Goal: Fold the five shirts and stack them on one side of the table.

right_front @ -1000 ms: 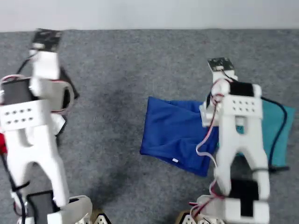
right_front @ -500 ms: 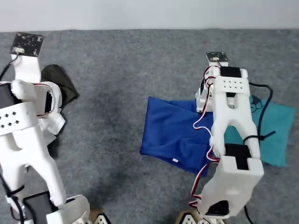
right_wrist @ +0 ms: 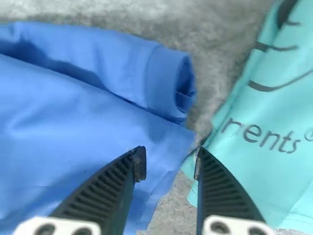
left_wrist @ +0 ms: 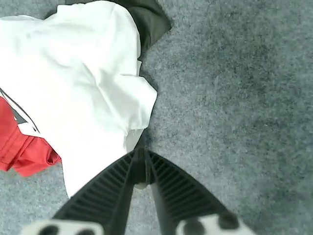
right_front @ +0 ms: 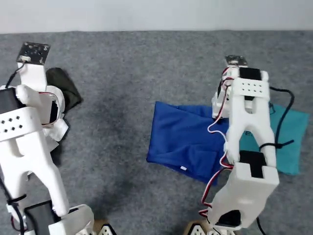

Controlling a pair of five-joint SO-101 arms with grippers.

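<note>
If they close here, the right fingers (right_wrist: 122, 181), open astride the hem of the blue shirt (right_wrist: 73, 122) near the worktop's right edge, could snag the teal shirt (right_wrist: 274, 122) just beside it; the left fingers (left_wrist: 122, 183), pressed together at the white shirt (left_wrist: 83, 88) by the left edge, hide whether cloth is pinched
</note>
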